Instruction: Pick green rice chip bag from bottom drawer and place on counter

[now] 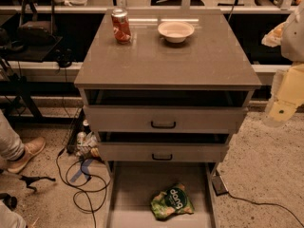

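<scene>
The green rice chip bag (172, 202) lies on the floor of the pulled-out bottom drawer (137, 184), near its front and a little right of centre. The counter (166, 56) is the cabinet's grey-brown top slab above the drawers. My gripper (281, 109) hangs at the far right edge of the view, beside the cabinet's right side and higher than the counter. It is well above and to the right of the bag and touches nothing. My arm (294, 32) rises out of view above it.
A red soda can (120, 26) and a white bowl (175, 31) stand at the back of the counter. The two upper drawers (163, 122) with black handles overhang the bottom drawer. Cables (80, 184) and a person's shoe (26, 153) lie on the floor to the left.
</scene>
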`<action>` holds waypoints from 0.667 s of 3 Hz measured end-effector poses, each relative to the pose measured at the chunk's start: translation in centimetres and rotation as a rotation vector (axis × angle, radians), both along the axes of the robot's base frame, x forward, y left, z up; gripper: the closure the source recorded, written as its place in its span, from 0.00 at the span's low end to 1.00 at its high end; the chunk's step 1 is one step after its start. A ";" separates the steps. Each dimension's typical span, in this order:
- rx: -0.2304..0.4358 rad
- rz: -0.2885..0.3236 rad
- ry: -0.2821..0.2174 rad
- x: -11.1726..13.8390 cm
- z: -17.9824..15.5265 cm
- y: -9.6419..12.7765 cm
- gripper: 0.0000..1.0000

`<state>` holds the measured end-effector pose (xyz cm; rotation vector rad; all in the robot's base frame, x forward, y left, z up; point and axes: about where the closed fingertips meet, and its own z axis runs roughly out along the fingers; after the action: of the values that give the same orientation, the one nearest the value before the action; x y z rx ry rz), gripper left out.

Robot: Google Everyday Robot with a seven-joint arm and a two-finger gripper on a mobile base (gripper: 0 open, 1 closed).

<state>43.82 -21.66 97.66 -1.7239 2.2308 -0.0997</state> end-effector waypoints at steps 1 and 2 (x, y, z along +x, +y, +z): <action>0.000 0.000 0.000 0.0 0.0 0.0 0.00; 0.043 0.024 0.007 0.8 -2.1 1.2 0.00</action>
<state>44.67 -20.43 95.54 -1.7306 2.1995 -0.0398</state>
